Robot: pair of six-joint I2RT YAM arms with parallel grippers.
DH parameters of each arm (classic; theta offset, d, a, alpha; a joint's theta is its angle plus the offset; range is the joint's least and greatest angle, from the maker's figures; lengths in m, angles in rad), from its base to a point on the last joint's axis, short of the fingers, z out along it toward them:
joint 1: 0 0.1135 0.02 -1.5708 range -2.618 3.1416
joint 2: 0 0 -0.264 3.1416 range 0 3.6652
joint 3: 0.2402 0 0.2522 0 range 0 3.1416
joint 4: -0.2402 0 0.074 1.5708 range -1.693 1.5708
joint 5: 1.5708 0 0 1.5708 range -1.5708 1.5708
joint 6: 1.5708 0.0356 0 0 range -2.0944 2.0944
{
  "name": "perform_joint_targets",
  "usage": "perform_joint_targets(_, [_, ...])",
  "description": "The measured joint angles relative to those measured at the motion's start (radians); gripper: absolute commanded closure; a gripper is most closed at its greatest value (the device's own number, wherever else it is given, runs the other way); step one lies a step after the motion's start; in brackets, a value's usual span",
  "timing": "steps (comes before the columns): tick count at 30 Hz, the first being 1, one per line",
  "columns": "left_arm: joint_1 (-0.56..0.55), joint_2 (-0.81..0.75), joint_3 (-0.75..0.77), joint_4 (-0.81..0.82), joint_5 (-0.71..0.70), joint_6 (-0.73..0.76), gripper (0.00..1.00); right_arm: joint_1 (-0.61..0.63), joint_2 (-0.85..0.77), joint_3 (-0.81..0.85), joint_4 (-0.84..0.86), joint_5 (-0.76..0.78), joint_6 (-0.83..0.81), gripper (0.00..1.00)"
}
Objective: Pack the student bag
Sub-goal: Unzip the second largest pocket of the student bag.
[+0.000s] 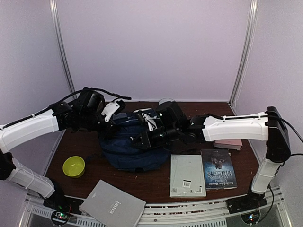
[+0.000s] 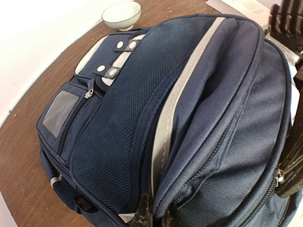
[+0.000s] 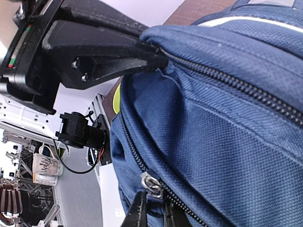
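green bowl (image 1: 74,166): upright near the table's left edge, apart from the student bag's left side
left gripper (image 2: 155,215): closed, its two fingertips pinching a fold of the student bag's navy fabric beside a pale grey stripe; the right wrist view shows the black claw biting the bag's upper rim just above a zip line
grey notebook (image 1: 112,204): flat at the near edge, turned at an angle, one corner hanging over the front rail, lettering on its cover
student bag (image 1: 125,151): lying in the middle of the table between the two arms, held from the left and from the right; in the left wrist view its white-grey patches with snap studs face toward the bowl, with a small clear window pocket beside them
zip pull (image 3: 152,184): metal, on the lower zip line of the student bag, sitting right at the right fingertips
right gripper (image 3: 155,213): drawn in narrow, fingertips on either side of the zip pull and gripping it
white book (image 1: 187,175): flat just right of the student bag, a barcode near its front corner
dark book (image 1: 218,169): flat, just beside the white book on its right
pink book (image 1: 228,144): flat, partly hidden under the right arm
table (image 1: 156,187): dark brown wood
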Motion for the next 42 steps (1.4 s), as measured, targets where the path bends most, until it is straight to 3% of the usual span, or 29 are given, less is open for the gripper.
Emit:
perform_joint_targets(5, [-0.022,-0.003,0.000,0.023,0.012,-0.024,1.00,-0.068,-0.050,-0.037,-0.001,-0.027,-0.015,1.00])
perform_joint_targets(9, [-0.111,0.017,0.005,0.114,0.028,-0.026,1.00,-0.179,-0.137,-0.055,-0.085,-0.056,-0.089,1.00])
perform_joint_targets(16, [-0.224,0.202,0.152,0.167,0.095,-0.023,1.00,-0.332,-0.179,-0.050,-0.224,-0.111,-0.232,1.00])
perform_joint_targets(21, [-0.246,0.279,0.190,0.167,0.113,-0.009,1.00,-0.359,-0.152,-0.004,-0.374,-0.109,-0.308,1.00])
perform_joint_targets(29, [-0.254,0.144,0.154,0.308,0.069,-0.006,1.00,-0.354,-0.152,0.300,-0.596,-0.032,-0.425,1.00])
perform_joint_targets(35, [-0.286,0.030,0.150,0.414,0.081,-0.003,1.00,-0.348,-0.175,0.558,-0.662,0.010,-0.515,1.00])
perform_joint_targets(42, [-0.341,0.030,0.113,0.526,0.193,0.000,1.00,-0.335,-0.219,0.593,-0.725,0.003,-0.616,1.00])
